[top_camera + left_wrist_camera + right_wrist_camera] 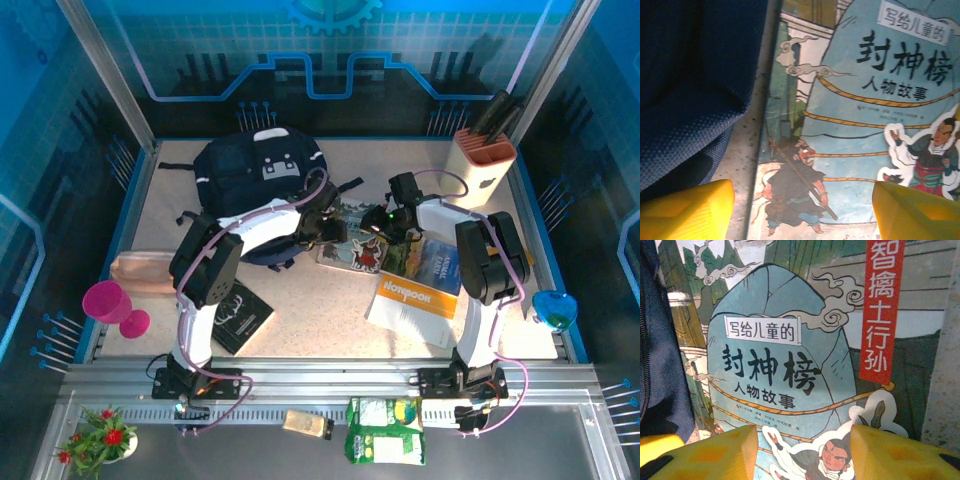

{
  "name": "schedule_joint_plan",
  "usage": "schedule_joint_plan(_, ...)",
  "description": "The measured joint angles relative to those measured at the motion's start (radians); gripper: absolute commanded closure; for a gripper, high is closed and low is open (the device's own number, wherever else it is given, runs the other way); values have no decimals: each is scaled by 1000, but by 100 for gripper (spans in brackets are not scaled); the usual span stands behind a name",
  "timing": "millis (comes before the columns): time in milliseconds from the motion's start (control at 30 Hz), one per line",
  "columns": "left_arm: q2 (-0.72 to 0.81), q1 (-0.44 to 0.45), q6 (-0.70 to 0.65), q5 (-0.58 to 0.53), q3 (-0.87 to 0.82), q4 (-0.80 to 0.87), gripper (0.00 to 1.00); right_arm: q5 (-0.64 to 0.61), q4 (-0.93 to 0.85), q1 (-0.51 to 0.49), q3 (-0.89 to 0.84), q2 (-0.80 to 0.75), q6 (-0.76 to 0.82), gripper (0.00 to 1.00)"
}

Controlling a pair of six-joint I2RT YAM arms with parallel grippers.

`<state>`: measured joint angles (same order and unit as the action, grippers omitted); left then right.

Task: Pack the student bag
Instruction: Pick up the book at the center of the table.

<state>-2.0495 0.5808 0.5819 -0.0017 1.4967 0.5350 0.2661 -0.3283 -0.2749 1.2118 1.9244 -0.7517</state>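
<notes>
While left gripper (802, 212) and right gripper (804, 452) hang spread over one storybook (358, 250): collision risk.
Flat cover may skid against student bag (255, 175), upper left.

Treat the bag (230, 172) as matt woven cloth, coarse and mesh-like close up; the book (855, 130) has a smooth printed paper cover with a slight sheen. You see the left fingers (685, 212) as smooth yellow plastic with a dull shine. The table (320, 330) is a matt, finely speckled hard surface, and the notebook (415, 300) cover is plain matt paper.
</notes>
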Motion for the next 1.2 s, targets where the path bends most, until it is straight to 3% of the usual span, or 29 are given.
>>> schedule_joint_plan(467,-45,-2,5,48,1,-2,32,5,1,0,5,17,-24,50)
schedule_joint_plan(567,-45,-7,9,72,2,-3,38,12,10,0,5,20,-35,50)
schedule_joint_plan(1000,29,-74,0,373,-26,-35,61,31,71,10,-21,20,-72,52)
schedule_joint_plan(1200,39,-74,28,430,-53,-85,68,47,99,12,-33,20,-87,52)
